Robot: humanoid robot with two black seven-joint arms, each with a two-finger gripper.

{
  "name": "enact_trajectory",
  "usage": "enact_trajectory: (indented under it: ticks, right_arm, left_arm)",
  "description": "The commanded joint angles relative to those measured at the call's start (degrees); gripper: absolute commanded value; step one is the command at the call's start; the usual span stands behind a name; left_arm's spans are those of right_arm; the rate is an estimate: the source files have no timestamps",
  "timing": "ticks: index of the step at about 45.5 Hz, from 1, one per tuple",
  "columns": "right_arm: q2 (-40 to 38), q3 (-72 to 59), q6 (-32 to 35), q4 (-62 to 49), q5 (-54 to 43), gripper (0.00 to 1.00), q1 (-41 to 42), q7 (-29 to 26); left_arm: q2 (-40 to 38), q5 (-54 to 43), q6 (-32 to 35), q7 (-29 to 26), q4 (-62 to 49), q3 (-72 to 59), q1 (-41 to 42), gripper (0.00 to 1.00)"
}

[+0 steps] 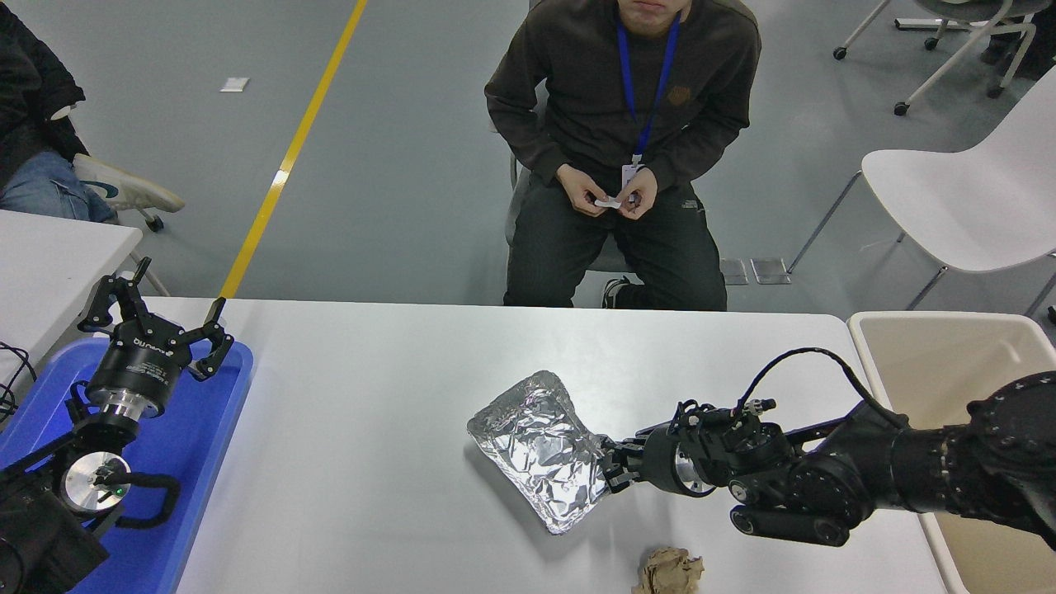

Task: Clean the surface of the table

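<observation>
Grey floor, yellow line beyond; white table surface (371,462) fills foreground, carrying foil tray (540,450) and crumpled brown paper (670,571). Right gripper (612,469) reaching leftward, low, pinching foil tray's right edge. Left gripper (157,318) parked over blue tray (202,429), fingers spread.

The counter (371,396) is big, white and flat, with round corners. A shiny foil tray (540,450) lies on it, a bit right of the middle. The foil is crinkled and one corner points at the near edge. A brown paper ball (670,571) sits on the counter too, near the foil tray, closer to the near edge and a little to the right. A blue tray (194,445) rests on the counter's left end, far from the foil tray.
</observation>
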Motion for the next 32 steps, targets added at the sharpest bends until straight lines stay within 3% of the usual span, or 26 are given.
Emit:
enact_trajectory:
  ticks: [1,32]
  right_arm:
    - [-5.42,1.18,0.1,6.38,0.8,0.0,3.51,-0.01]
    - [-24.23,3.11,1.86,26.42,5.55,0.0,17.4,-0.01]
  left_arm:
    - [0.0,-0.02,0.03,0.0,0.02,0.0,-0.03,1.0]
    - [0.0,0.06,-0.06,0.0,0.02,0.0,-0.02,1.0]
